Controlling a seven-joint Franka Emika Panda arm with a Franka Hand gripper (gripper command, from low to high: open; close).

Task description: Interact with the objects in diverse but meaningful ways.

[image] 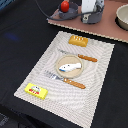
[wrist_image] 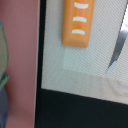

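On woven placemat [image: 95, 75]: ridged orange biscuit block [image: 79, 40], round plate [image: 59, 59] with white-blue fish [image: 68, 66]; tool state unclear.

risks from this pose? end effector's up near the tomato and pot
1. The tomato sits at the pot close to the arm; a nudge might roll it off.
2. The fish lies on a plate between a knife and fork; reaching for it may knock them.
3. The wrist view shows only the biscuit block and a blade, so end effector state is unclear.
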